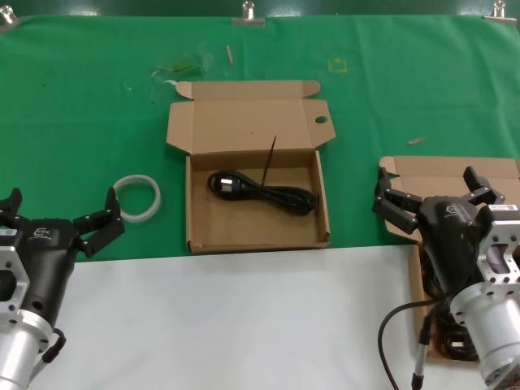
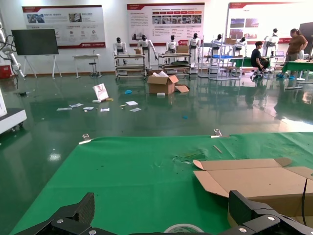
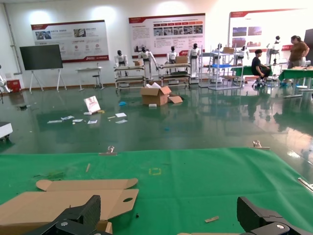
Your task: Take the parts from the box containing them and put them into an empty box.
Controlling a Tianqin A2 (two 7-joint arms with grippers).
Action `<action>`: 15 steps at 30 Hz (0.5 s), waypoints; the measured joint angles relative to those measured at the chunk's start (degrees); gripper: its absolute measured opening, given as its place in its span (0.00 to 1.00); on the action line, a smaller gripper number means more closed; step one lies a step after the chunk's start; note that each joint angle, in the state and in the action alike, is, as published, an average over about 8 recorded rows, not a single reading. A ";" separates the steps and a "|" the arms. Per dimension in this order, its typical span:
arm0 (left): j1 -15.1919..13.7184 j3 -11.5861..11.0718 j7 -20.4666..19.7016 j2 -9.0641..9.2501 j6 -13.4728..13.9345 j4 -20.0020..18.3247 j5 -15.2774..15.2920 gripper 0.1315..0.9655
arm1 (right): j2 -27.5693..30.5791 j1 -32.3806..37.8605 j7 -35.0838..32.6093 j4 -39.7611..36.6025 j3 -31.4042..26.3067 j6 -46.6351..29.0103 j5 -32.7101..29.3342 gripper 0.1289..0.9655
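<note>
Glossy green floor [image 2: 146, 117], white poster-hung wall [image 3: 117, 29], distant shelving racks [image 2: 132, 63].

Matt corrugated cardboard box [image 1: 256, 231], glossy cord [image 1: 264, 192]

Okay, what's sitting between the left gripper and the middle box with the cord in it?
The white ring lies between the left gripper and that box, in the head view.

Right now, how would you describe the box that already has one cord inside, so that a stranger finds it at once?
On the green cloth, look at the middle box between the two grippers. Its lid is folded back, one lid tab has a small round hole, and one black coiled power cord lies inside; the other box sits under the right gripper.
</note>
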 joint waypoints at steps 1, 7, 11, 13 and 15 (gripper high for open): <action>0.00 0.00 0.00 0.00 0.00 0.00 0.00 1.00 | 0.00 0.00 0.00 0.00 0.00 0.00 0.00 1.00; 0.00 0.00 0.00 0.00 0.00 0.00 0.00 1.00 | 0.00 0.00 0.00 0.00 0.00 0.00 0.00 1.00; 0.00 0.00 0.00 0.00 0.00 0.00 0.00 1.00 | 0.00 0.00 0.00 0.00 0.00 0.00 0.00 1.00; 0.00 0.00 0.00 0.00 0.00 0.00 0.00 1.00 | 0.00 0.00 0.00 0.00 0.00 0.00 0.00 1.00; 0.00 0.00 0.00 0.00 0.00 0.00 0.00 1.00 | 0.00 0.00 0.00 0.00 0.00 0.00 0.00 1.00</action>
